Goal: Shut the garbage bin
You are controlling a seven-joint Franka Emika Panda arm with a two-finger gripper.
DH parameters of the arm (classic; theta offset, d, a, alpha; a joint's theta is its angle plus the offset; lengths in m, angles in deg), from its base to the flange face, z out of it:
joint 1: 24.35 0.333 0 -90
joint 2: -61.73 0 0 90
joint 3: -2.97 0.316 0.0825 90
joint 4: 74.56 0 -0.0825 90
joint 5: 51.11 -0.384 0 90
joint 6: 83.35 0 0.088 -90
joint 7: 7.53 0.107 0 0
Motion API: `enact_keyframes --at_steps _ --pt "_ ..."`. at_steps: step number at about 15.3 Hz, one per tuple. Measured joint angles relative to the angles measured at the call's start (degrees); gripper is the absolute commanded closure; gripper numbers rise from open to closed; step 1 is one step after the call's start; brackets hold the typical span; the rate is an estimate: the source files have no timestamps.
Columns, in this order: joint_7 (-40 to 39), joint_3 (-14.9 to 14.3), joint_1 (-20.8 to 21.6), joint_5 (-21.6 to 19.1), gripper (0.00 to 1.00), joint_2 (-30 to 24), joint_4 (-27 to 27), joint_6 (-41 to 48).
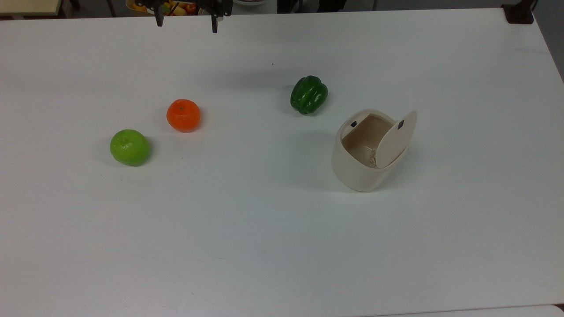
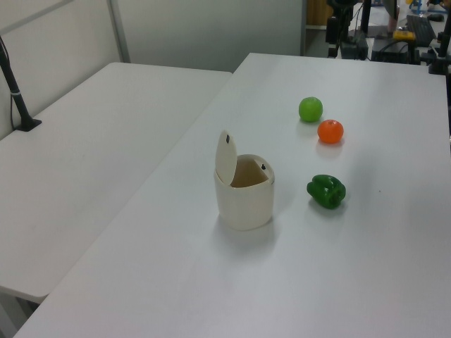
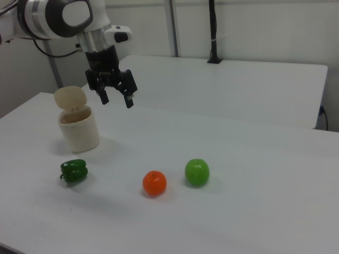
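The cream garbage bin (image 1: 362, 164) (image 2: 244, 201) (image 3: 79, 129) stands on the white table with its hinged lid (image 1: 396, 138) (image 2: 225, 158) (image 3: 70, 98) tipped up, so the inside shows. My gripper (image 3: 116, 99) (image 1: 186, 24) hangs open in the air with nothing between its fingers. In the right view it is above the table, to the right of the bin and higher than its lid. In the top view its fingertips (image 1: 214, 26) poke in at the top edge, far from the bin.
A green bell pepper (image 1: 309, 94) (image 3: 73, 170) lies close to the bin. An orange (image 1: 183, 115) (image 3: 154, 183) and a green round fruit (image 1: 130, 147) (image 3: 197, 172) sit further off. A second white table (image 2: 84, 155) adjoins this one.
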Motion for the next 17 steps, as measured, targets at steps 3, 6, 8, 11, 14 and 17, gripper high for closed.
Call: enact_keyframes --at_steps 3,6,8,11,14,17 --pt "0.0 0.0 0.0 0.0 0.33 0.0 0.0 0.0" --pt "0.0 0.0 0.0 0.0 0.91 0.0 0.0 0.0" --pt "0.0 0.0 0.0 0.0 1.00 0.0 0.0 0.0" --pt "0.0 0.0 0.0 0.0 1.00 0.0 0.0 0.0" --pt "0.0 0.0 0.0 0.0 1.00 0.0 -0.1 0.0" --pt "0.0 0.1 0.0 0.0 1.00 0.1 -0.2 0.0"
